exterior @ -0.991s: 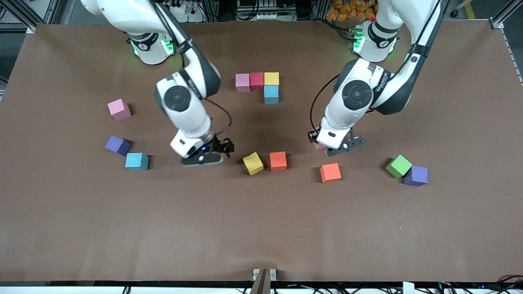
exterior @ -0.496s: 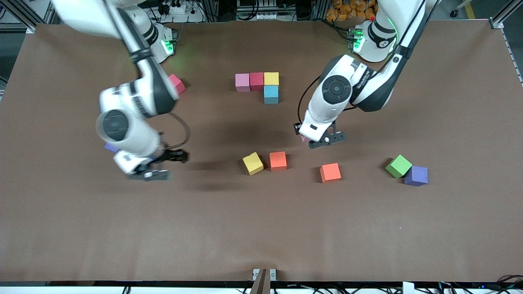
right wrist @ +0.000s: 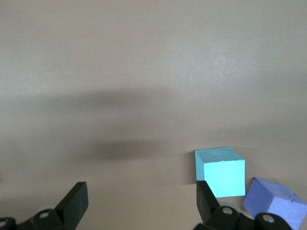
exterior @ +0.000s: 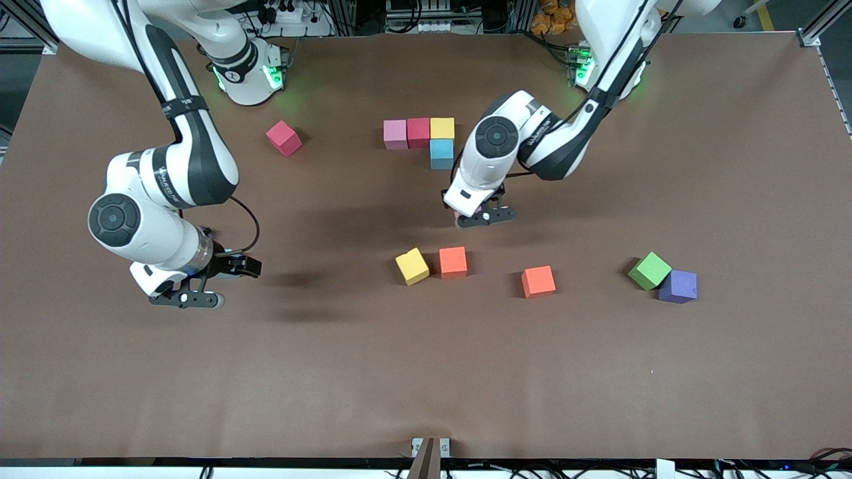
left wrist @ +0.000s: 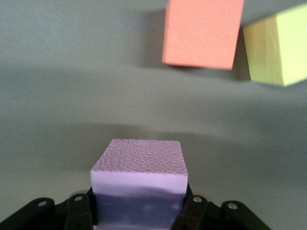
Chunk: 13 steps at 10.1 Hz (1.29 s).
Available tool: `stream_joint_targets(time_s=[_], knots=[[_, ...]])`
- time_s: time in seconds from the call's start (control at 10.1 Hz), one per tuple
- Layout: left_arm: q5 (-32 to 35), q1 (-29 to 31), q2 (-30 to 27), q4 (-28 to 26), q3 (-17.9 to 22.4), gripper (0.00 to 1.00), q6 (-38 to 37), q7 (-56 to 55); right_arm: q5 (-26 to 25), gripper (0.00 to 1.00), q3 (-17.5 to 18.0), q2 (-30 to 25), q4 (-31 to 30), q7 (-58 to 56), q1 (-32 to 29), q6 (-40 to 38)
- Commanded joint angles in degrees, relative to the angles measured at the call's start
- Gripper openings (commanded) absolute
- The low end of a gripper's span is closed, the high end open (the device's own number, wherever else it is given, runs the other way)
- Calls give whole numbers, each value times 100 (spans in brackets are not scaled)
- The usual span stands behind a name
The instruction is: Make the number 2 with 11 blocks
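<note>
A row of pink [exterior: 395,134], crimson [exterior: 418,131] and yellow [exterior: 442,128] blocks lies near the robots, with a light blue block [exterior: 441,154] under the yellow one. My left gripper [exterior: 478,216] [left wrist: 139,213] is shut on a pale pink block [left wrist: 139,184], over the table between that light blue block and a loose orange block [exterior: 453,261] [left wrist: 201,31]. My right gripper [exterior: 200,285] [right wrist: 141,203] is open and empty near the right arm's end. A light blue block [right wrist: 220,171] and a purple block [right wrist: 276,203] lie just beside one of its fingers.
Loose blocks lie around: crimson [exterior: 284,138], yellow [exterior: 412,266] [left wrist: 278,45], a second orange [exterior: 538,281], green [exterior: 649,270] touching purple [exterior: 677,286]. The brown table [exterior: 426,372] reaches on toward the front camera.
My right arm swung from the table's middle to the right arm's end, uncovering the crimson block. My left gripper carried the pink block toward the row of blocks.
</note>
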Motion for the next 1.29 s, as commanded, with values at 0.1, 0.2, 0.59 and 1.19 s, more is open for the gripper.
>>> stream_joint_targets(time_s=[0.1, 0.2, 0.59, 1.19], knots=[[577, -91, 15, -525, -269, 1, 564, -330, -44, 100, 94, 94, -20, 12, -42, 221], [587, -100, 50, -588, -314, 1, 644, -410, -44, 100, 111, 173, -20, 20, 28, 327], [587, -319, 278, -571, -472, 1, 811, -656, -27, 100, 138, 551, 515, -6, 537, 328], [604, -434, 490, -571, -464, 1, 1093, -666, -35, 100, 94, 394, -491, -700, -498, 563]])
